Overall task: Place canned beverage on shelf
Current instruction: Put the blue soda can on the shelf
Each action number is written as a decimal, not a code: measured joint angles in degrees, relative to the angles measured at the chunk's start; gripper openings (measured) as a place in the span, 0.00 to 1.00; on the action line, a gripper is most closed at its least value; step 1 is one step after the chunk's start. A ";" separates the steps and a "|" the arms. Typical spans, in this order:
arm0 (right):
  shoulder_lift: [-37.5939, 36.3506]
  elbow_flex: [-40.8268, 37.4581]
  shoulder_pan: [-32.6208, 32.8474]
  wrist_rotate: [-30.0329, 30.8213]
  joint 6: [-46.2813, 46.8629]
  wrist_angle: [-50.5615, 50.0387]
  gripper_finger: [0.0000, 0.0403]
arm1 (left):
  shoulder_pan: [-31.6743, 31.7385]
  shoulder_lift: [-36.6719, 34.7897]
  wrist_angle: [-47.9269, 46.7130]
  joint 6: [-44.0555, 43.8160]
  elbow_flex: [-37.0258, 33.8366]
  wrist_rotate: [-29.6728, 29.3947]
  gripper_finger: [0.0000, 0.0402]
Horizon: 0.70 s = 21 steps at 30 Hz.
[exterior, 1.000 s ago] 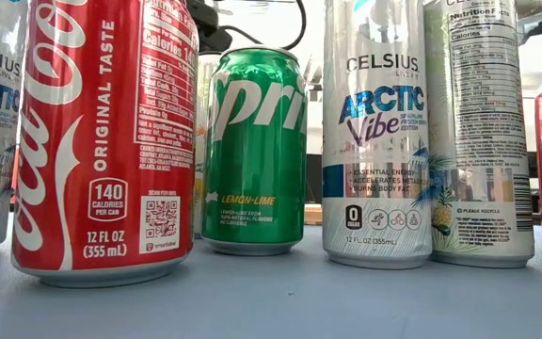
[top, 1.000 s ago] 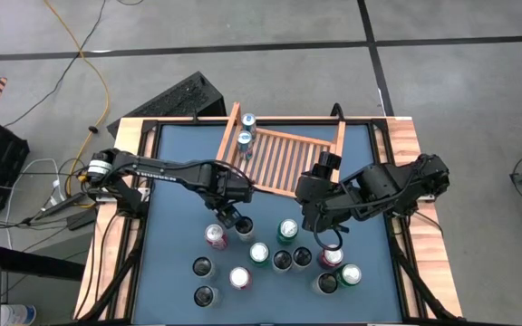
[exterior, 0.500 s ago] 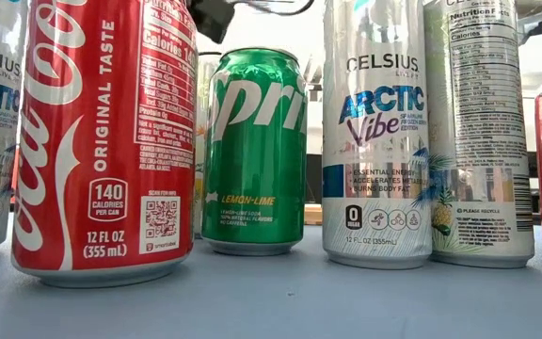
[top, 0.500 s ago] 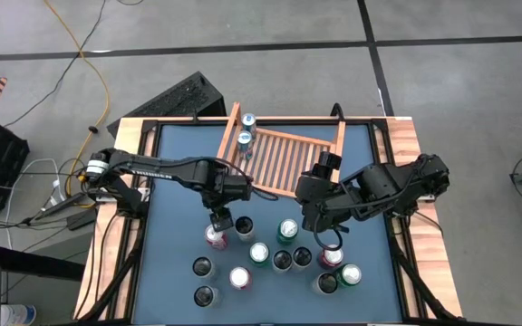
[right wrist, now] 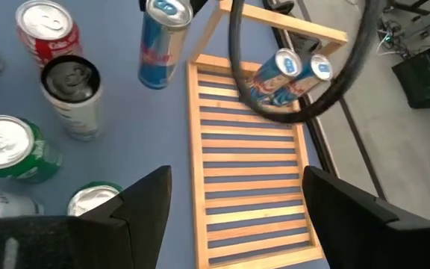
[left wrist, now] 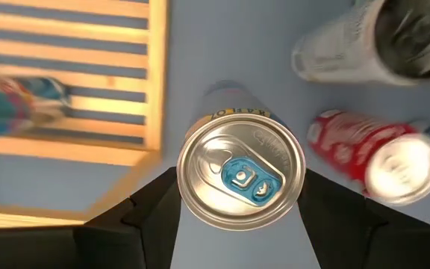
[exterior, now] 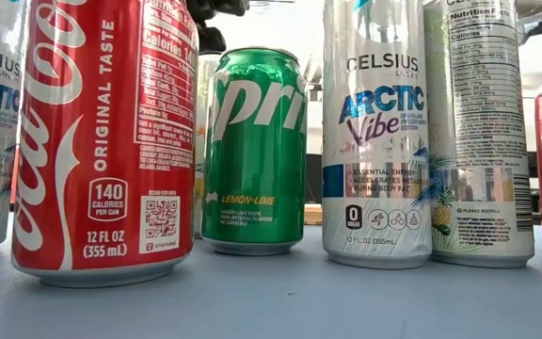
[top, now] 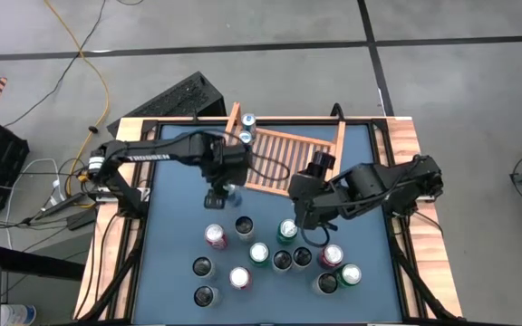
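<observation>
You are looking at a robotics lab or workshop: the blue-topped surface (top: 175,181) with its plywood rim sits on a bare grey concrete floor (top: 442,81) crossed by dark seam lines, a loose yellow cable (top: 98,81) trails across it, a black wedge-shaped box lies beside the rig, and bundled white wires (top: 39,177) hang at one side

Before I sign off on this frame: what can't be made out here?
- Low view: shelf hidden behind the front cans, right gripper out of frame.
- Left wrist view: the held can shows only its top; label unseen.
- Left wrist view: cans on the shelf blurred.
</observation>
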 joint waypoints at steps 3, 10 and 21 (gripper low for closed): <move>-0.31 0.09 -0.51 0.05 0.23 -0.07 0.72 | 2.94 0.00 -0.16 7.56 0.05 0.28 0.56; -0.20 0.07 -1.63 0.03 0.44 -0.09 0.72 | 10.76 0.02 2.78 19.70 0.04 -0.66 0.56; -0.20 0.07 -4.54 -0.03 1.99 -0.06 0.72 | 17.50 3.97 4.73 31.92 0.11 0.57 0.56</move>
